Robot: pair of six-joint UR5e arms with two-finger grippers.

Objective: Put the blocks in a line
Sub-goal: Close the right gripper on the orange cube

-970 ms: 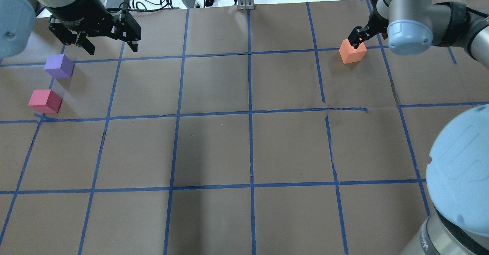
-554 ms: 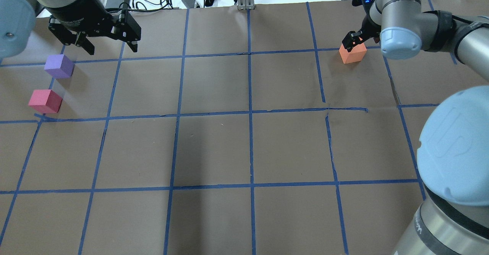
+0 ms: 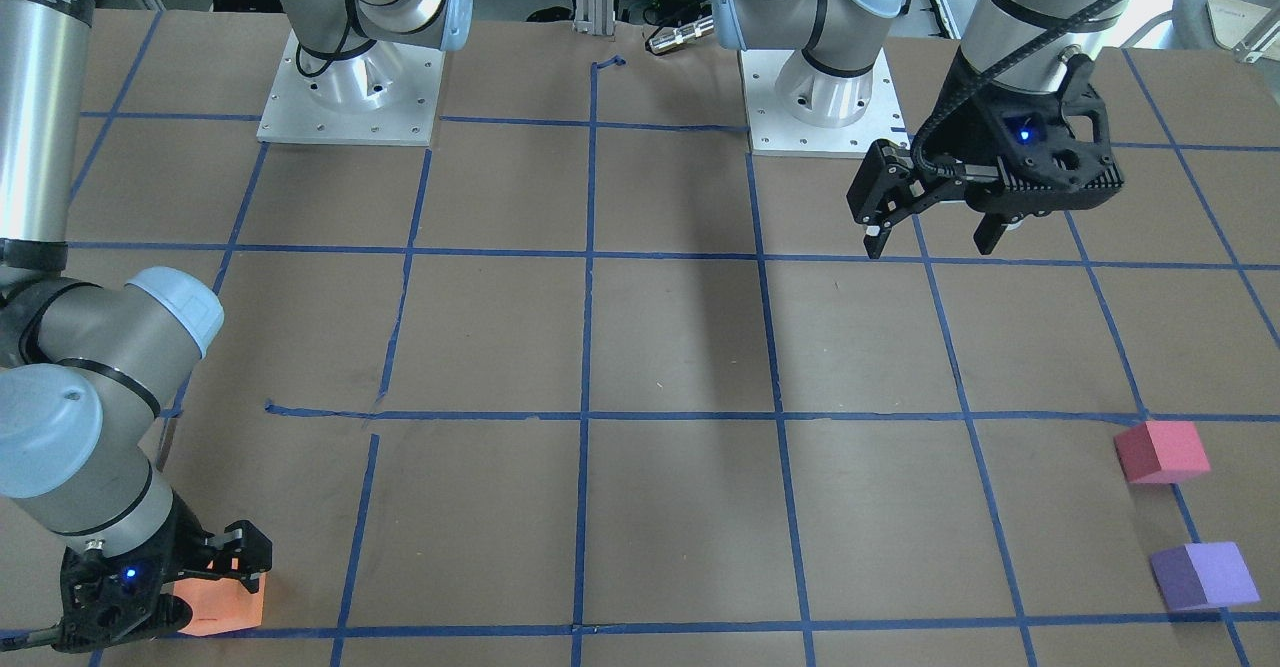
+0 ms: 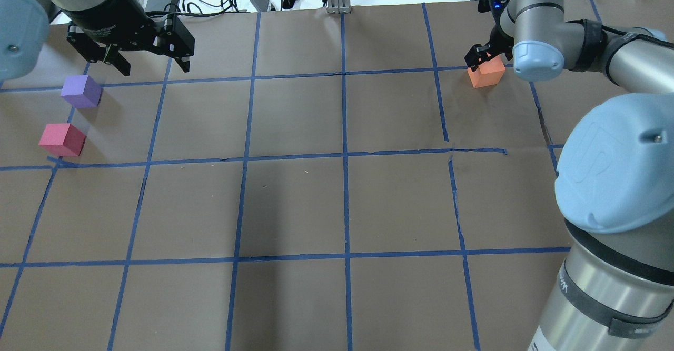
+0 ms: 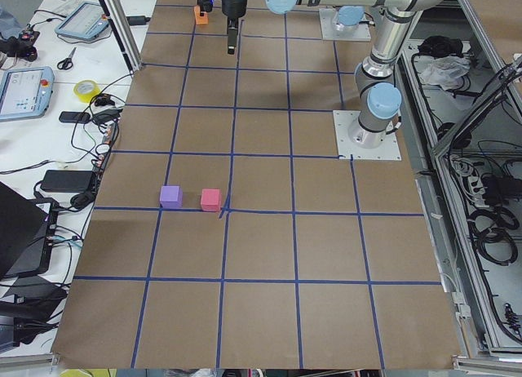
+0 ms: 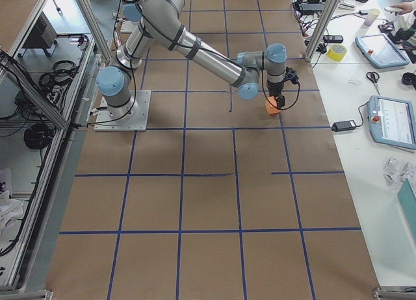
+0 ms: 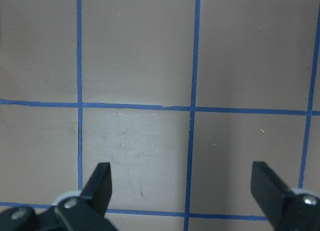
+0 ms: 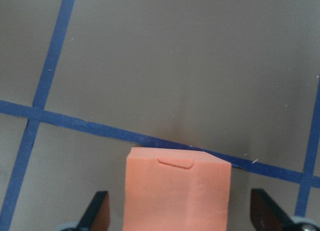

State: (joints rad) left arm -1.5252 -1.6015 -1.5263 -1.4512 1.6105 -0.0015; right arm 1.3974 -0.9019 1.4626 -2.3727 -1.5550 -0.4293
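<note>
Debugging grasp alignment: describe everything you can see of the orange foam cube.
The small matte orange foam-like cube sits flat and upright on the brown paper-covered table, in the far right area from the robot, right by a blue tape line. Its faces look clean apart from one shallow dent near a top edge. The right pincer straddles it, open. Both black fingers show a gap to its sides, so only the table visibly touches it.

Shifts right gripper (image 4: 484, 60) leftward over block (image 4: 487, 76), toward its left edge in the overhead view. Swings right arm's (image 4: 611, 182) wrist joint inward and brings its big joint up and to the left.
</note>
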